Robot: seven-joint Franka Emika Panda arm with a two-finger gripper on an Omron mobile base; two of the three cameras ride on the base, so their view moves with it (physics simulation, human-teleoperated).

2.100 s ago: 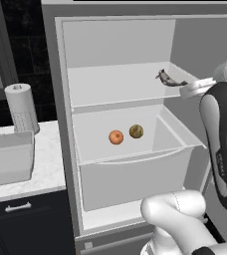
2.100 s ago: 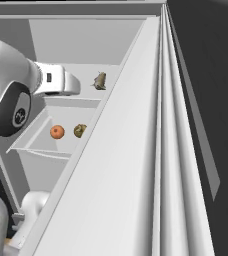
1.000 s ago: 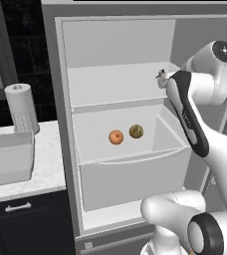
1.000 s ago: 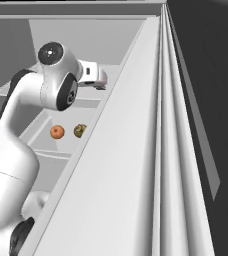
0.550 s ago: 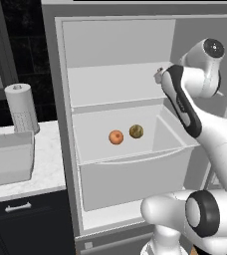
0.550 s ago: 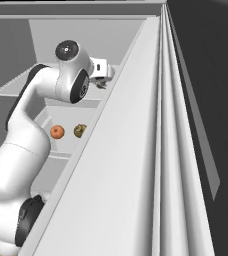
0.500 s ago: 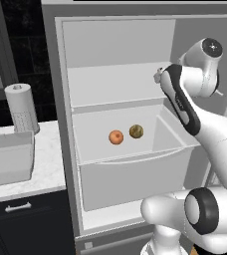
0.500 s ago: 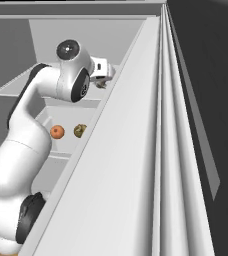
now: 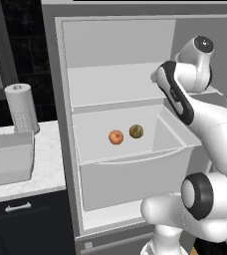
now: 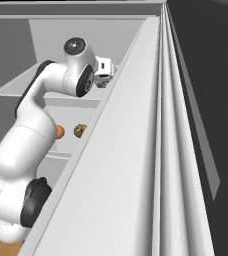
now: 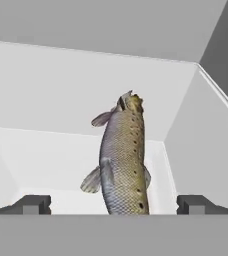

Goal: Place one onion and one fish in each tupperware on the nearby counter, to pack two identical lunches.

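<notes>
1. Left base view: orange onion (image 9: 116,137) and olive onion (image 9: 136,131) sit side by side in the fridge drawer (image 9: 135,172), centre frame; one tupperware (image 9: 8,158) rests on the counter (image 9: 46,164), lower left.
2. Right base view: my arm reaches into the upper shelf, upper left.
3. Hand view: my claw (image 11: 113,204) is spread wide, grasping nothing; a fish (image 11: 121,160) lies between the fingertips (image 11: 33,204), centre frame.

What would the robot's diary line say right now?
hand: open, around fish, not gripping | onions: in fridge drawer | tupperware: on counter
</notes>
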